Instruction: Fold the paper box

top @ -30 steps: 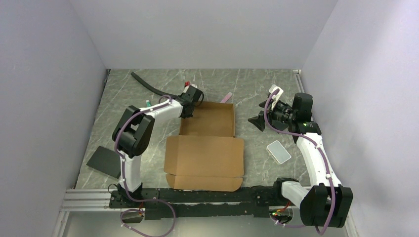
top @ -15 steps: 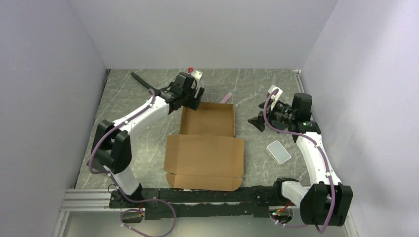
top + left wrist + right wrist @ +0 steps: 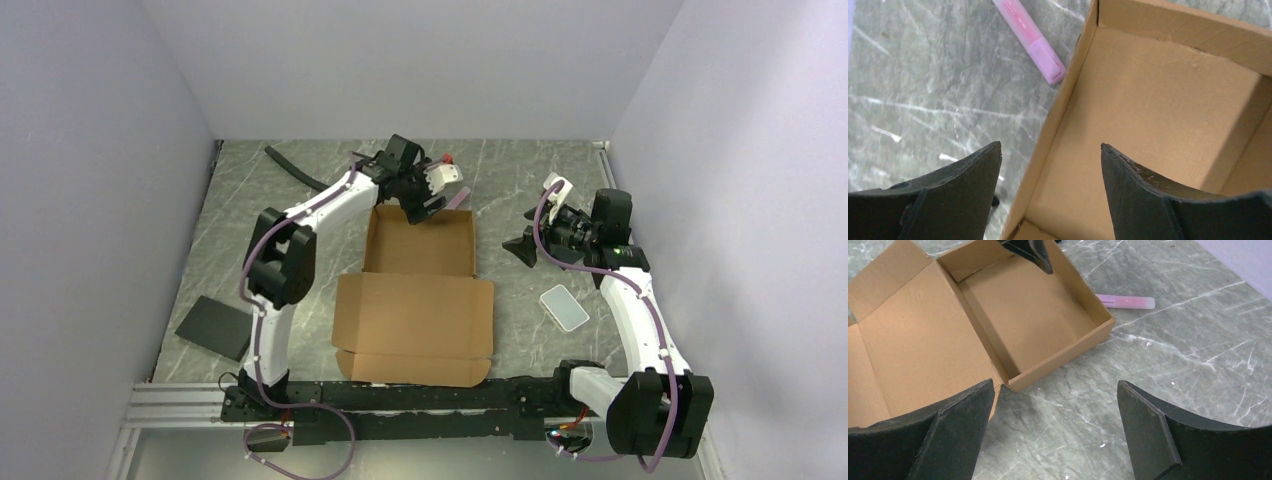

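Just below end effector [image 3: 1050, 145] (left): box [image 3: 1153, 105]

No text can be read; the pink highlighter [image 3: 1030, 35] carries faint, illegible print.

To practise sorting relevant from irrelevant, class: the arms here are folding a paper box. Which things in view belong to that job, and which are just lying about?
Belongs to the job:
- paper box
- left pincer, open above a box wall
- right pincer, open, apart from the box

Just lying about:
- pink highlighter
- black pad
- translucent grey lid
- black strap
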Tool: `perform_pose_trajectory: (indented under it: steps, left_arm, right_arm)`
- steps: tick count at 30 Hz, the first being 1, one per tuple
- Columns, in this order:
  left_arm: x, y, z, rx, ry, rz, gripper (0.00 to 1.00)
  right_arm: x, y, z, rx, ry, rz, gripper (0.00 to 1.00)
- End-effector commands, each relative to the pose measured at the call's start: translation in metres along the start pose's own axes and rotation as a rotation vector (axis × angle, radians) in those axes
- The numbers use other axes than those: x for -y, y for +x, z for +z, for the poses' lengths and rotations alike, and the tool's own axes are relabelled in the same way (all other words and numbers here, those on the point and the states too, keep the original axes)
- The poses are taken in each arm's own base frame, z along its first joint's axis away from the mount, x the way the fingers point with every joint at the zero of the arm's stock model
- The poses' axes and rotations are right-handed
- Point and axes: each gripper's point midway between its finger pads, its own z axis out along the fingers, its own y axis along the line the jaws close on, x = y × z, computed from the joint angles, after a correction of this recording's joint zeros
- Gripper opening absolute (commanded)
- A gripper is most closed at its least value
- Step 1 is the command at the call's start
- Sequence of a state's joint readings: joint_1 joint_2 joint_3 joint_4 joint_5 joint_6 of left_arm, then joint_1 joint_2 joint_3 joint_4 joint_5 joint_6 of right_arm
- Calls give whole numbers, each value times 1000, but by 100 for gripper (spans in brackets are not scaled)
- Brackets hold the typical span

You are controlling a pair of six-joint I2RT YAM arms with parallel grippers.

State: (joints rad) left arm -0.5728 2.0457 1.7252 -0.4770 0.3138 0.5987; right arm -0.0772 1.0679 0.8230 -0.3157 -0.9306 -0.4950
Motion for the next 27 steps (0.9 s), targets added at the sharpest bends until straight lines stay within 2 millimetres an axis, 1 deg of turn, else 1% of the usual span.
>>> perform_pose_trajectory:
  steps: [1,3,4,7,11,14,16,18,20,23,25,27]
  left_arm:
    - [-11,-14,11,64,98,80,75]
    - [-11,-10,21,61,124,71,72]
    - [-10,-5,28,51,131,56,70]
    - [-8,5,40,37,145,33,54]
    - [-6,18,48,19,141,23,44]
    - [-4,22,50,18,140,19,37]
    - [-4,25,51,14,135,11,27]
    - [-6,25,51,16,118,4,11]
    - [-8,24,46,19,96,-2,0]
    - [-15,21,34,22,31,-16,0]
    - [-24,17,19,22,-43,-37,0]
    - [-34,10,0,35,-124,-89,0]
  right_arm:
    - [0,-16,-2,37,-25,-52,97]
    - [1,-15,-2,34,-25,-52,97]
    - [1,-15,-2,33,-24,-53,97]
    - [2,-13,-1,28,-24,-48,97]
    - [2,-11,0,23,-28,-42,97]
    - [3,-9,0,17,-28,-41,97]
    - [3,-10,0,16,-27,-41,97]
    - [3,-10,0,16,-27,-41,97]
    - [3,-10,-1,19,-24,-42,97]
    - [3,-12,-3,24,-22,-43,97]
    - [3,-14,-4,28,-20,-43,97]
    - [3,-16,-6,35,-17,-48,97]
